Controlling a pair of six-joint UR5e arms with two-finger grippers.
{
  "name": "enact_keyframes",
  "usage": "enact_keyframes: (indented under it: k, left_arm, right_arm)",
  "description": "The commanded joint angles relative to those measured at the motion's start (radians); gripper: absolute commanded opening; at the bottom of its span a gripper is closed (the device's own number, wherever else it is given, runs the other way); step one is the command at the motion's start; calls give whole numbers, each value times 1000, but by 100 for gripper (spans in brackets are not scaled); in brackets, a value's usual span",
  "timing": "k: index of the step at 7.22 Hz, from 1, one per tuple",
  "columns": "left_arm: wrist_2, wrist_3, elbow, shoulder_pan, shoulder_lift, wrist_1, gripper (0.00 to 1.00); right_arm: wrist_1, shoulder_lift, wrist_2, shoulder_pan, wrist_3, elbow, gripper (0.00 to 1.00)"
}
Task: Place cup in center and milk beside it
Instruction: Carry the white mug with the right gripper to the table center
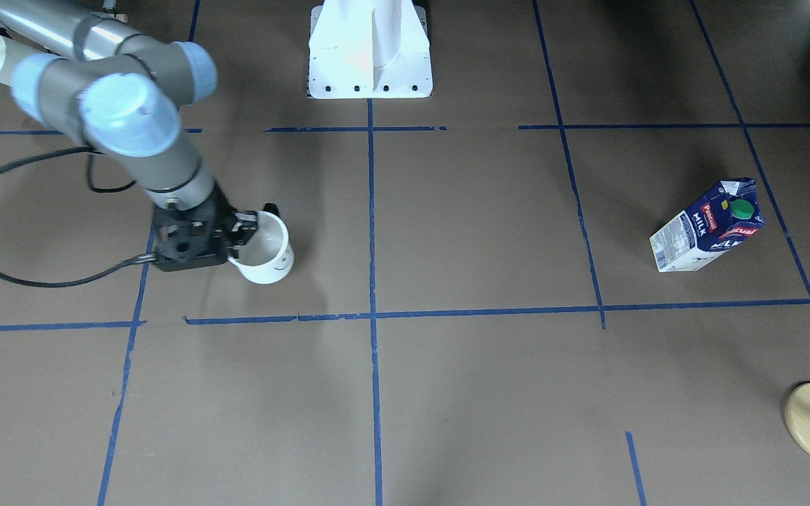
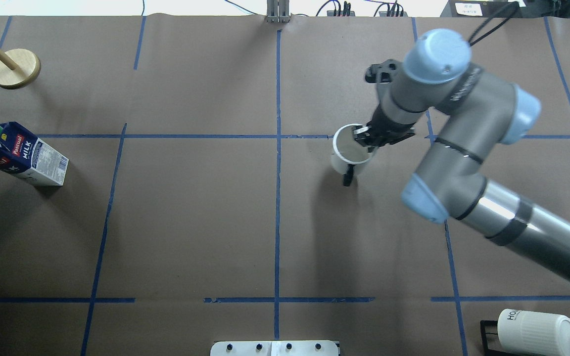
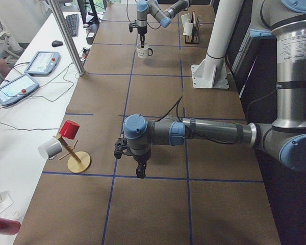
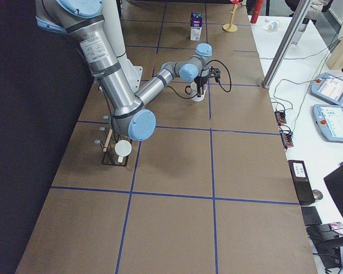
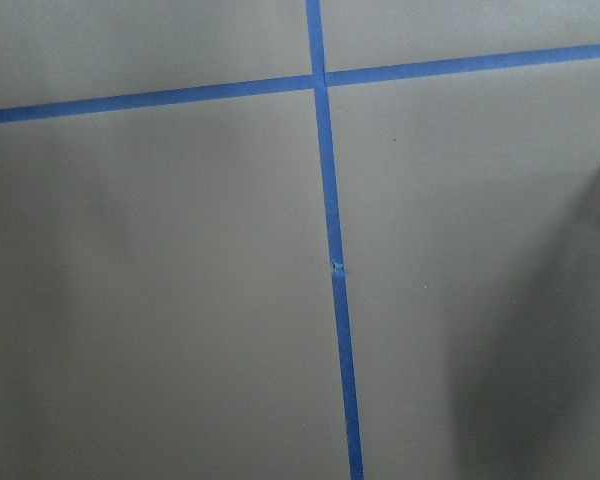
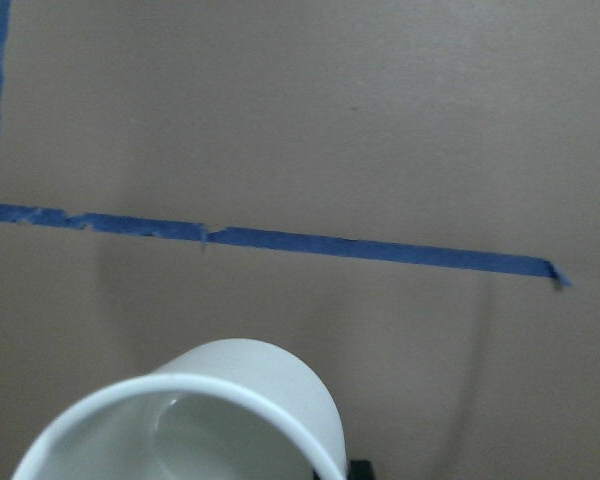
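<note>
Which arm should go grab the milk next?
Left. The milk stands on the robot's left side of the table, and the left gripper hangs empty. The right gripper is busy, shut on the rim of the cup.

Cup (image 2: 347,154): right of the middle tape line (image 2: 278,212), handle toward the robot.
Right gripper (image 2: 365,140): clamped on the cup's rim.
Milk (image 2: 18,155): far left, well apart.

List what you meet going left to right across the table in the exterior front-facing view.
cup → white robot pedestal → milk → wooden stand
</note>
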Motion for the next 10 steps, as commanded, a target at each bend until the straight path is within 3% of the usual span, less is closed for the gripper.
enact_keyframes:
  k: [1,8,10]
  left_arm:
    - [0,0,-1,0,0,0,100]
    - [0,0,0,0,1,0,100]
    - [0,0,0,0,1,0,100]
  right_arm:
    - [8,129,-62,-71,78,-112,0]
    - [40,180,-97,-116,100,-179,0]
    - [43,178,-97,-119,100,-180,10]
